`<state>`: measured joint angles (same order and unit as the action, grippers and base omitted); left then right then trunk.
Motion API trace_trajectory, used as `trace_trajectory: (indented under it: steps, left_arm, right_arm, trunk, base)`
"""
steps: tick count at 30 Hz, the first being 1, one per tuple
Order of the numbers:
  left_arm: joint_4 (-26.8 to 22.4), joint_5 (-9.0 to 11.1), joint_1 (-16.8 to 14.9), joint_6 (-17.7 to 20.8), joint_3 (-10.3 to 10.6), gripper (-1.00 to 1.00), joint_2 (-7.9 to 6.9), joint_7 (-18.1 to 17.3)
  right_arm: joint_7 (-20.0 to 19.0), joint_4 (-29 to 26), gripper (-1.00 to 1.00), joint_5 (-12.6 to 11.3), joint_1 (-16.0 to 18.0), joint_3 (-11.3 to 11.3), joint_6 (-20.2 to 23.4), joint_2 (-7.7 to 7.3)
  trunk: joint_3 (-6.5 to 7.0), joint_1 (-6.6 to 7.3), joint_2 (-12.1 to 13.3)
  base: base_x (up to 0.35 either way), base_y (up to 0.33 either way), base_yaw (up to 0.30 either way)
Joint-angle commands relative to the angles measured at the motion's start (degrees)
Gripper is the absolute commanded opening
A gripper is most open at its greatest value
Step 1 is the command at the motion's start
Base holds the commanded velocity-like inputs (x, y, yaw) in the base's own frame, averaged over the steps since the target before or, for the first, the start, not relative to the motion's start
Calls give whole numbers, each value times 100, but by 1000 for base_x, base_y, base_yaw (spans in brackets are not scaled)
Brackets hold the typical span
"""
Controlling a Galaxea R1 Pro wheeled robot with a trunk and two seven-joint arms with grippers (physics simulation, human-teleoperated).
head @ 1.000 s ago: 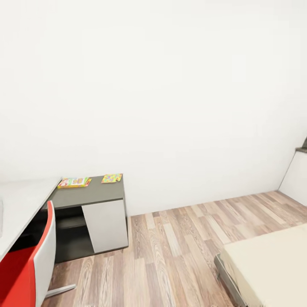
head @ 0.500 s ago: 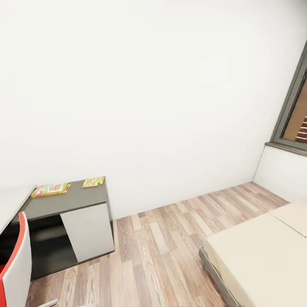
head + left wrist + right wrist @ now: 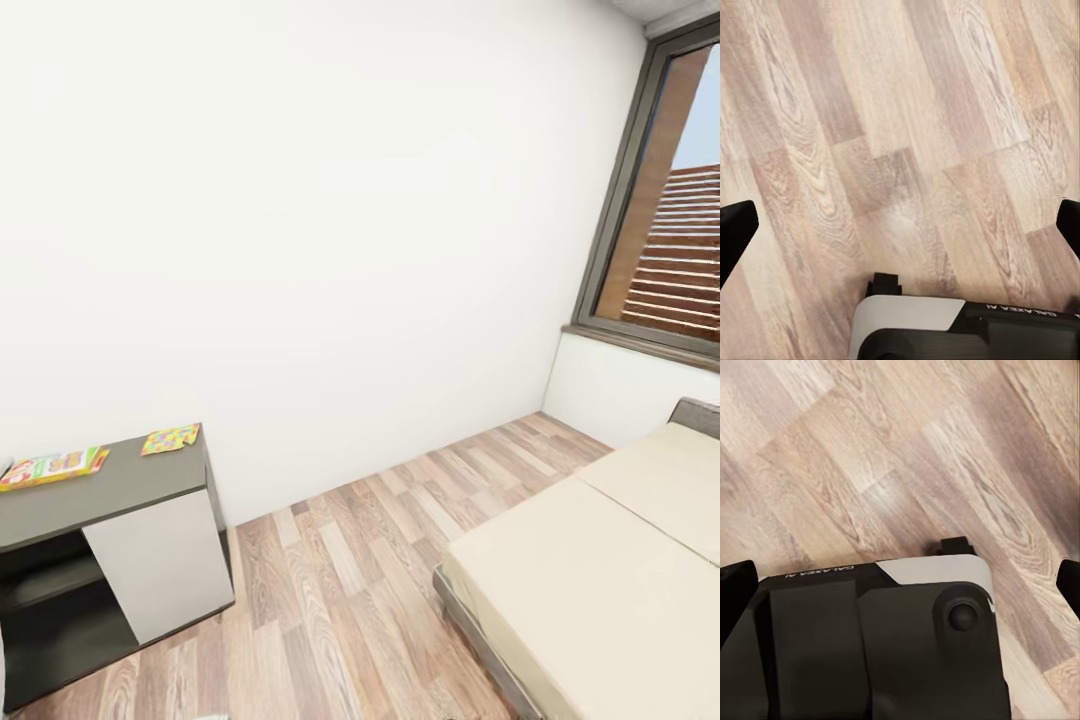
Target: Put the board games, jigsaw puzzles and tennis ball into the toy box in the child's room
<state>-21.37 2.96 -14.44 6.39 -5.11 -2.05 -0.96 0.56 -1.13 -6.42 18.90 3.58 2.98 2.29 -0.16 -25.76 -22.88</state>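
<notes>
Swinging right since a second ago, the head camera leaves the chair behind; game box (image 3: 52,466) and puzzle (image 3: 170,438) lie on the desk (image 3: 120,487) at 9 o'clock, bed (image 3: 600,570) at 4. Both grippers (image 3: 900,225) (image 3: 900,577) hang spread wide, empty, over plank floor (image 3: 350,570).

Left gripper (image 3: 900,225) jaws spread wide over wood-plank floor (image 3: 900,112); robot base (image 3: 960,330), probably, below.

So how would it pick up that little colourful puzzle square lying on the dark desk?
The puzzle square lies flat near the back right corner of the dark desk, too thin to pinch from above. Probably best to come from the open floor side, slide it so one edge overhangs the desk's right edge, then close the tool on that edge, top and bottom.
</notes>
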Motion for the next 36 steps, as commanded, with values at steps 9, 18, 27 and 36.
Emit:
trace_trajectory:
  steps: [9,18,27,36]
  left_arm:
    - [93,34,3,-92,-20,100,-13,-10]
    - [98,28,3,-114,-17,100,-15,-11]
    - [98,29,3,-118,-17,100,-22,-13]
    - [98,29,3,-119,-17,100,-19,-18]
  right_arm:
    - [6,-10,100,-42,0,43,28,-26]
    - [6,-10,100,-44,0,46,29,-42]
    - [-2,-10,100,-47,0,46,28,-10]
    - [-2,-10,100,-44,0,49,35,-3]
  trunk:
    - [-32,-2,-4]
    - [-90,-2,-4]
    - [-119,-2,-4]
    - [-180,-2,-4]
  base:
    - [0,0,-268]
    - [0,0,-214]
    - [0,0,-71]
    - [0,0,-87]
